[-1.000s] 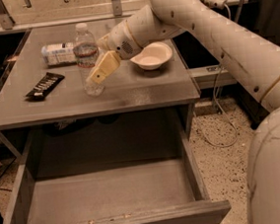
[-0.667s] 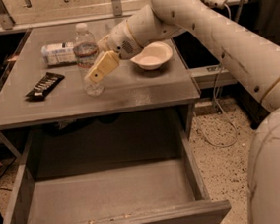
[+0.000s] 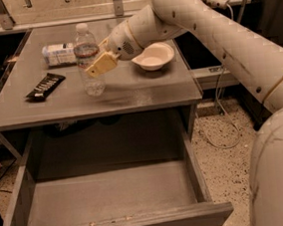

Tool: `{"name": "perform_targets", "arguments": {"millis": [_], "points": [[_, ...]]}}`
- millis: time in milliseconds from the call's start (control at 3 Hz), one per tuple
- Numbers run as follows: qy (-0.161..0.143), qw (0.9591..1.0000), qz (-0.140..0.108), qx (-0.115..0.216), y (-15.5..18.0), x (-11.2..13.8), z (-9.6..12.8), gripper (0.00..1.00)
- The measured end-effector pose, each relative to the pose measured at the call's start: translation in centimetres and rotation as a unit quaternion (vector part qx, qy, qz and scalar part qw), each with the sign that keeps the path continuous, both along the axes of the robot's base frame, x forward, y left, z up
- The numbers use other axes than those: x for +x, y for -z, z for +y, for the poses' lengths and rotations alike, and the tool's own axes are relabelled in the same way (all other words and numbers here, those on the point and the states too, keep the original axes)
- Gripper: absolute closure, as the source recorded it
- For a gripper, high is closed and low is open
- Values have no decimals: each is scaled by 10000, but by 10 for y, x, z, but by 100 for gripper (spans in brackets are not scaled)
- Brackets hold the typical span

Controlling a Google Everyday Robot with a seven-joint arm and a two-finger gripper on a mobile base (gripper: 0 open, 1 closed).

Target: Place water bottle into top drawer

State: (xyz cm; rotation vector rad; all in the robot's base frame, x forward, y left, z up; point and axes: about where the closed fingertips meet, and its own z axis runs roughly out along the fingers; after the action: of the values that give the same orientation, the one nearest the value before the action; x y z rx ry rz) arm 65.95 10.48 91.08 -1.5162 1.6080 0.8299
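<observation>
The gripper (image 3: 99,65) hangs over the left half of the table (image 3: 144,89), pressed against the right side of the water bottle (image 3: 85,43) at about mid-height. One tan pad lies across the front of the bottle; what is behind the clear plastic is hidden, so I cannot tell whether the jaws are clenched on it or merely beside it. The bottle's base seems to meet the table, though I cannot be sure of contact.

The water bottle stands upright, long axis vertical, white cap on top and the dark red band near the shoulder just above the gripper.

Just behind it, a second bottle (image 3: 58,54) with a white-and-blue label lies on its side, long axis running left to right. A dark snack packet (image 3: 45,86) lies flat near the left edge, well apart from the bottle. A white bowl (image 3: 152,56) sits to the right, partly covered by the wrist of the white arm (image 3: 213,28), which reaches in from the upper right.

Below the table the top drawer (image 3: 109,195) is pulled far out towards the camera, its front panel cut off by the lower edge of the view. The floor (image 3: 224,142) on the right is pale and speckled, with a thin cable (image 3: 217,122) trailing across it. The robot's pale body (image 3: 280,171) fills the lower right corner.
</observation>
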Motion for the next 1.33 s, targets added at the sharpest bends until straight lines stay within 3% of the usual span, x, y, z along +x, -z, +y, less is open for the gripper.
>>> {"name": "perform_targets", "arguments": {"millis": [333,667,1333], "points": [[0,10000,0,0,0,0,0,89],[19,10000,-29,-33,-2,-4,-4,100],[724,9971,-84,-239,-7,-49,-46,100]]}}
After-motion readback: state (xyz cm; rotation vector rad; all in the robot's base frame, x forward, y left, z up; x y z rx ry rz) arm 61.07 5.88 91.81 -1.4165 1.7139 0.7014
